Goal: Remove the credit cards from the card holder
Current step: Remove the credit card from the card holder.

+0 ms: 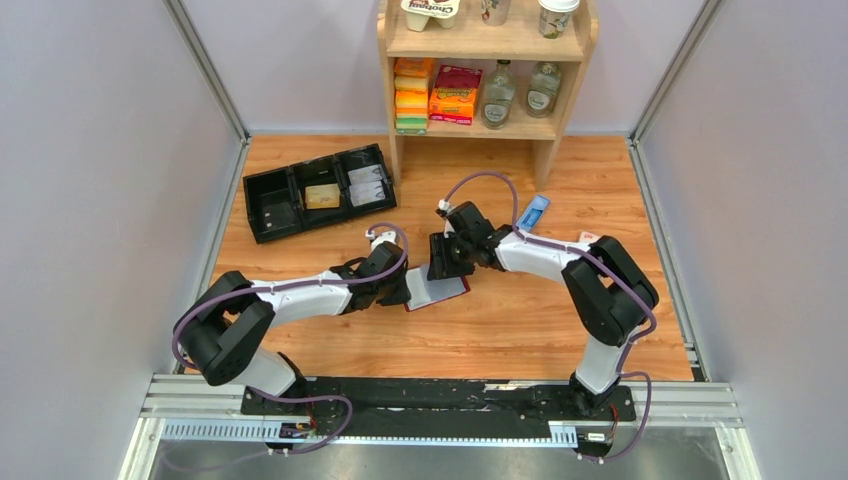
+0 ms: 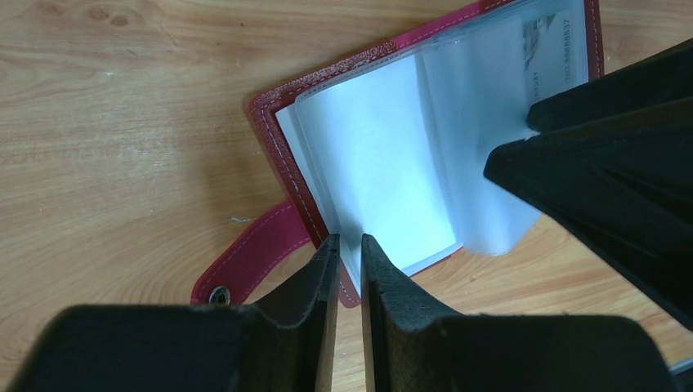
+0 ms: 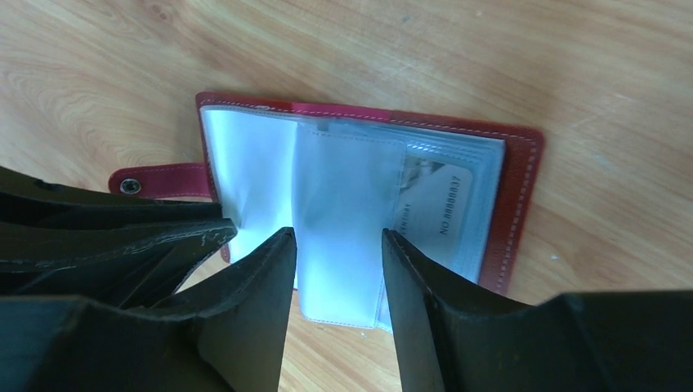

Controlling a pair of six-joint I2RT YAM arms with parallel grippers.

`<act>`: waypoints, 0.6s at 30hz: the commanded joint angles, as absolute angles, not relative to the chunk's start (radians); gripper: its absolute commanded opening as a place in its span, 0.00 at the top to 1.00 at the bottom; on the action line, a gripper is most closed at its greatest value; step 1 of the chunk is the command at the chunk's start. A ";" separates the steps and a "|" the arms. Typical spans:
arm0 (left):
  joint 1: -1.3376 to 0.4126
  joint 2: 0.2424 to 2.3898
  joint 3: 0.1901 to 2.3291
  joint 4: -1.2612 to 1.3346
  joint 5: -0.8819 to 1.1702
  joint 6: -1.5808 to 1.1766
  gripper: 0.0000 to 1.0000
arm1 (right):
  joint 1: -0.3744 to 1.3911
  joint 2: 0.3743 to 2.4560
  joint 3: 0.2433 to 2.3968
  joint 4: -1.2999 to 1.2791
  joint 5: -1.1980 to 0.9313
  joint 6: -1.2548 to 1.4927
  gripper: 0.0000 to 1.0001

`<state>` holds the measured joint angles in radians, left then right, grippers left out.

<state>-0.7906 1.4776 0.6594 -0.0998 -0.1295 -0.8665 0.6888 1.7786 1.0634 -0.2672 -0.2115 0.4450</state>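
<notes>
1. Small maroon leather-like folding card holder (image 1: 437,292) with pale stitching, lying open and flat near the middle of the wooden tabletop (image 1: 500,340).
2. Inside, pale blue-grey clear plastic sleeves (image 3: 245,155), fanned out and partly lifted; maroon snap tab (image 3: 159,181) pointing toward the tabletop's left edge.
3. Tucked in one sleeve, a pale grey rectangular card (image 3: 437,208) with a printed number.
4. Left gripper (image 2: 345,245) clenched almost closed on the card holder's edge beside the snap tab.
5. Right gripper (image 3: 335,241) spread apart, fingers straddling a raised sleeve.
</notes>
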 commanded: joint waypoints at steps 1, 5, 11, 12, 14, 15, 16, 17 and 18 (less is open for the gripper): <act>-0.801 1.514 0.629 -0.100 -0.097 -0.891 0.78 | 0.704 1.819 1.074 -0.229 -0.325 0.483 0.51; -0.801 1.514 0.624 -0.091 -0.095 -0.899 0.78 | 0.722 1.842 1.084 -0.190 -0.422 0.508 0.52; -0.799 1.496 0.595 -0.063 -0.100 -0.917 0.78 | 0.745 1.809 1.088 -0.100 -0.560 0.538 0.53; -0.799 1.483 0.582 -0.058 -0.101 -0.920 0.78 | 0.747 1.798 1.088 -0.085 -0.580 0.541 0.53; -0.799 1.454 0.552 -0.019 -0.109 -0.936 0.78 | 0.753 1.778 1.089 -0.077 -0.600 0.542 0.53; -0.799 1.445 0.543 -0.012 -0.117 -0.940 0.78 | 0.755 1.769 1.094 -0.078 -0.606 0.540 0.53; -0.799 1.427 0.526 -0.006 -0.127 -0.951 0.78 | 0.758 1.764 1.097 -0.084 -0.610 0.538 0.52; -0.799 1.419 0.522 -0.006 -0.132 -0.956 0.78 | 0.758 1.761 1.103 -0.090 -0.617 0.537 0.52; -0.798 1.402 0.506 -0.005 -0.138 -0.965 0.77 | 0.761 1.756 1.107 -0.094 -0.621 0.535 0.52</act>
<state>-0.7895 1.4307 0.5667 0.0193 -0.1371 -0.9276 0.7471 1.8248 1.0637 -0.1596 -0.5434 0.5194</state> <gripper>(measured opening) 0.224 0.474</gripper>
